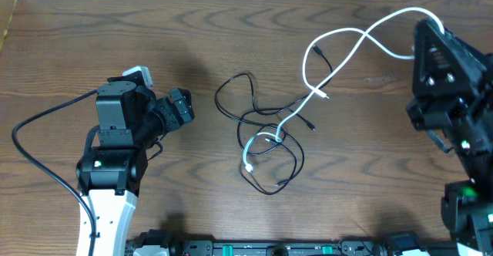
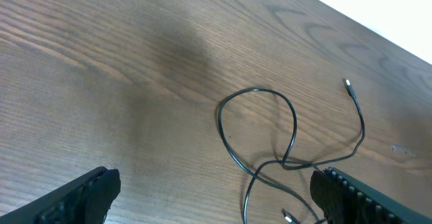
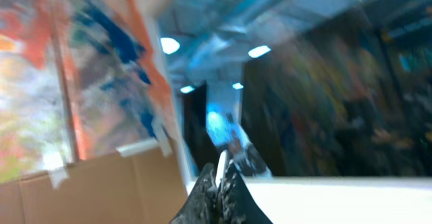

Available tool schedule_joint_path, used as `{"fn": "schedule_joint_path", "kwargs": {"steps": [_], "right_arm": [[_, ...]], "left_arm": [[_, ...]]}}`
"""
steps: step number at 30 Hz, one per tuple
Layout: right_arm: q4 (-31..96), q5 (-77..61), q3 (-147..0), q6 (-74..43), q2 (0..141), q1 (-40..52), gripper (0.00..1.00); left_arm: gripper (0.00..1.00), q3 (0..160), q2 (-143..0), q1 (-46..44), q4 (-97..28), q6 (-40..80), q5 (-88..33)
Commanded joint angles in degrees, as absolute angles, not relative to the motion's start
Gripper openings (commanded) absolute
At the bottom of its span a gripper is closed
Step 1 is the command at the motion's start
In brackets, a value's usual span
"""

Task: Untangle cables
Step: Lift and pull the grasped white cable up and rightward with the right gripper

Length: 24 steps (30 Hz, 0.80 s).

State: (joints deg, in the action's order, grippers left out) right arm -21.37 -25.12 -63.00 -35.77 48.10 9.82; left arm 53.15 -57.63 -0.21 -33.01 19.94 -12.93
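A white cable (image 1: 339, 43) runs from the tangle in the table's middle up to the far right, where my right gripper (image 1: 428, 26) is shut on it partway along. The right wrist view shows the fingers (image 3: 221, 183) pinched on the white cable (image 3: 221, 162), pointing up at the room. Thin black cables (image 1: 258, 125) lie looped and knotted with the white one (image 1: 269, 139). My left gripper (image 1: 183, 106) is open and empty, left of the tangle. In the left wrist view a black loop (image 2: 260, 126) lies between its fingers (image 2: 216, 197), with a plug end (image 2: 348, 84) farther off.
The wooden table's (image 1: 231, 40) far edge runs along the top of the overhead view. The left arm's thick black cable (image 1: 38, 144) curves over the left of the table. A cardboard box (image 3: 101, 183) shows in the right wrist view.
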Motion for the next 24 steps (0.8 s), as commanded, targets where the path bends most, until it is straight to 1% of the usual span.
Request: {"fn": "schedule_joint_path", "kwargs": {"steps": [1, 8, 10, 21, 24], "right_arm": [[-16.5, -28.3, -66.6, -33.5, 50.0, 7.3, 0.01], [-4.3, -36.2, -74.5, -32.5, 54.5, -1.0, 0.01], [0.1, -40.1, -78.2, -32.7, 56.9, -5.0, 0.01], [20.4, -57.6, -94.0, -32.5, 68.7, -18.9, 0.01], [25.0, -58.7, -95.4, -32.3, 70.8, -21.8, 0.01]], "left_arm": [[0.96, 53.8, -57.2, 0.0, -33.0, 20.5, -12.1], [0.96, 53.8, -57.2, 0.0, -33.0, 20.5, -12.1], [0.96, 53.8, -57.2, 0.0, -33.0, 20.5, -12.1], [0.96, 53.8, -57.2, 0.0, -33.0, 20.5, -12.1], [0.96, 53.8, -57.2, 0.0, -33.0, 20.5, -12.1]]}}
